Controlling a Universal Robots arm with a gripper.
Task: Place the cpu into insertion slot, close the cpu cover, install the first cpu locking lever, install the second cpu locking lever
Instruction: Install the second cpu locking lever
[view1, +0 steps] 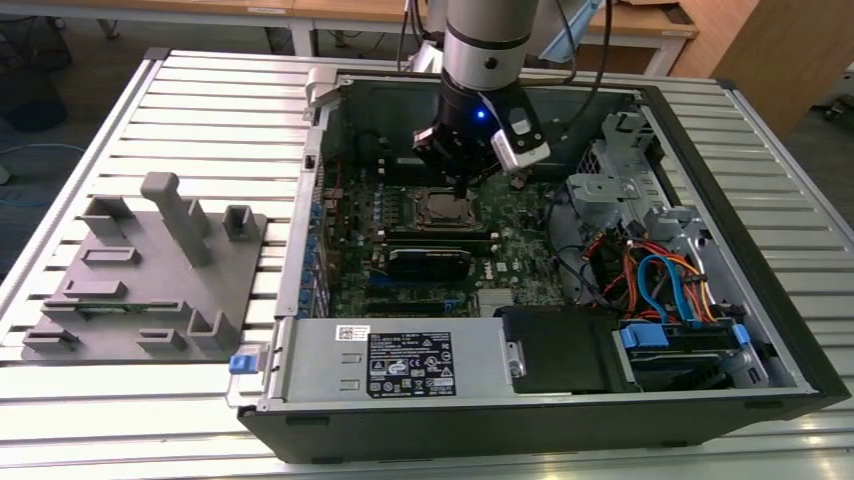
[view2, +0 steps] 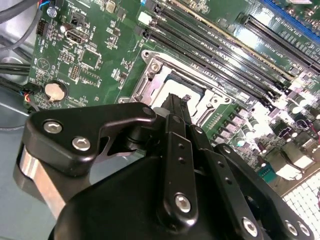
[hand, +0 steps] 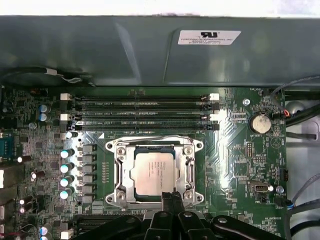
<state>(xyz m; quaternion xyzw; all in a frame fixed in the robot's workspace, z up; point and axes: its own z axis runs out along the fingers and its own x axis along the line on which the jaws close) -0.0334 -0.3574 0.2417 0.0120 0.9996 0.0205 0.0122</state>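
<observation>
The cpu (hand: 154, 169), a square silvery chip, lies flat in the insertion slot (view1: 441, 210) on the green board. The cpu cover (hand: 122, 170), a thin silver frame, lies down around it, and the chip shows through its window. Thin wire levers run along the frame's edges; I cannot tell whether they are latched. My gripper (hand: 172, 196) hangs just above one edge of the socket, its two black fingers pressed together with nothing between them. In the second wrist view the gripper (view2: 176, 100) points at the cover's (view2: 161, 75) rim beside the cpu (view2: 186, 84).
Long black memory slots (hand: 145, 112) run beside the socket, with a coin battery (hand: 260, 122) nearby. The case wall (hand: 150, 50) rises behind them. A grey power supply box (view1: 387, 365), coloured cables (view1: 654, 280) and a grey fixture (view1: 147, 270) on the slatted table lie around.
</observation>
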